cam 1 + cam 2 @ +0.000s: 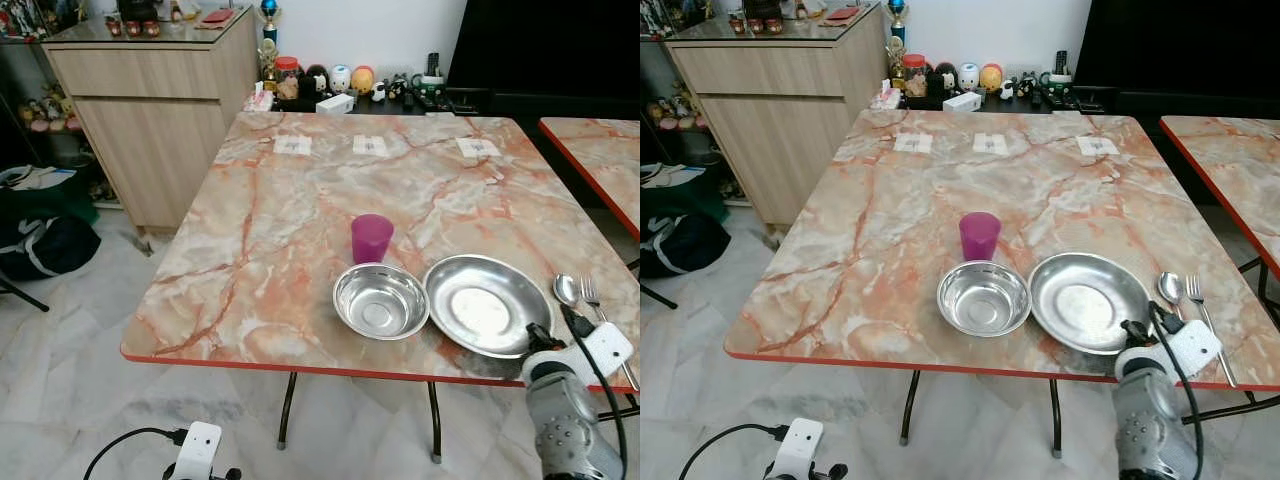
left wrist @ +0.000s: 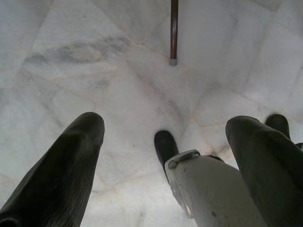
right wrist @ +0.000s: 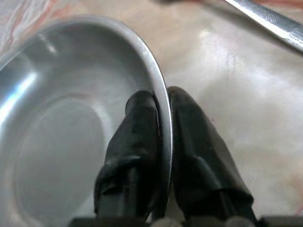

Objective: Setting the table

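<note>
A steel plate [image 1: 484,302] lies near the front right of the marble table [image 1: 300,210]. My right gripper [image 3: 162,97] is shut on the plate's near right rim [image 3: 158,80], one finger inside and one outside. A steel bowl [image 1: 380,300] sits just left of the plate, touching it or nearly so. Behind the bowl stands a purple cup [image 1: 371,238]. A spoon [image 1: 567,291] and a fork [image 1: 592,295] lie right of the plate. My left gripper [image 2: 165,137] hangs low over the floor, open with nothing between its fingers.
A second marble table [image 1: 600,150] stands to the right. Three small paper slips [image 1: 370,145] lie at the table's far side. A wooden cabinet [image 1: 160,110] and bags [image 1: 40,240] are to the left. A table leg [image 2: 173,30] stands on the tiled floor.
</note>
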`<state>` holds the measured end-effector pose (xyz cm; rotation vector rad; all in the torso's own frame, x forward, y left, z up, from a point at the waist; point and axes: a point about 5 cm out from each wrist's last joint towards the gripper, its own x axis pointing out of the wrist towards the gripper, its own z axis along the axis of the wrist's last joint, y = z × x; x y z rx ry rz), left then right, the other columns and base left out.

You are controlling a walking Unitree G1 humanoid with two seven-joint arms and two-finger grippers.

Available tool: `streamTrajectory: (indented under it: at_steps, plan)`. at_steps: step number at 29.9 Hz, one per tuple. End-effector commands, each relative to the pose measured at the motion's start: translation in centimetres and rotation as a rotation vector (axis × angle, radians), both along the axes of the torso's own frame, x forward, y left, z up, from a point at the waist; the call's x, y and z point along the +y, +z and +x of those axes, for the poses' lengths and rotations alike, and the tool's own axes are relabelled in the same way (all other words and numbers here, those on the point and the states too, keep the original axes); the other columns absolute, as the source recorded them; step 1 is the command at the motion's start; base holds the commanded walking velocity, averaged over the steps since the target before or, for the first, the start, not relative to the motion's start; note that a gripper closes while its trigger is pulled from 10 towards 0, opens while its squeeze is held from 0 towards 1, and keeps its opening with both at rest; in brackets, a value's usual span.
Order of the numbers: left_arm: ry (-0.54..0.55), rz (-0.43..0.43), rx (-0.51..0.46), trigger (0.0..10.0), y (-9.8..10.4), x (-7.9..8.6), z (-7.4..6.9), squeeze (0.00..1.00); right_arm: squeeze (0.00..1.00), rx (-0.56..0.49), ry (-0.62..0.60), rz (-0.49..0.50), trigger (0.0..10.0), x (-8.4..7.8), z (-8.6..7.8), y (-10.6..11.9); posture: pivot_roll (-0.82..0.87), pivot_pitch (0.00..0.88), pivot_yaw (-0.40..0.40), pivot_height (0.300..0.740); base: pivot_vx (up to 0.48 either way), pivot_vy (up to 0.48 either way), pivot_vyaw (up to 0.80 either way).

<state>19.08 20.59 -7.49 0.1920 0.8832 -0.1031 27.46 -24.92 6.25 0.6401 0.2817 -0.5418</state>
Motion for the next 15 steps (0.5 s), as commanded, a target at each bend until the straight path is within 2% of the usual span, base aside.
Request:
streamTrajectory:
  at_steps: [1,11,13,15]
  plan:
    - [-0.018,0.016,0.010,10.0,-0.1,0.2,-0.2,0.00,0.00,0.028,-0.008,0.004,0.0,0.2,-0.1,-0.5,0.03,0.017,-0.024,0.740,0.000,0.000,0.00]
    - [-0.013,0.013,0.004,10.0,0.0,0.2,0.0,0.00,0.00,-0.019,-0.218,-0.050,0.0,-2.2,-1.5,0.3,0.03,0.019,-0.019,0.740,0.000,0.000,0.00]
    - [-0.013,0.013,0.001,10.0,0.0,0.2,0.0,0.00,0.00,-0.104,-0.275,-0.086,0.0,-3.1,-2.0,1.4,0.03,0.018,-0.018,0.740,0.000,0.000,0.00]
    - [-0.014,0.013,0.000,10.0,0.0,0.2,0.0,0.00,0.00,-0.161,-0.266,-0.110,0.0,-3.0,-2.0,2.2,0.03,0.017,-0.017,0.740,0.000,0.000,0.00]
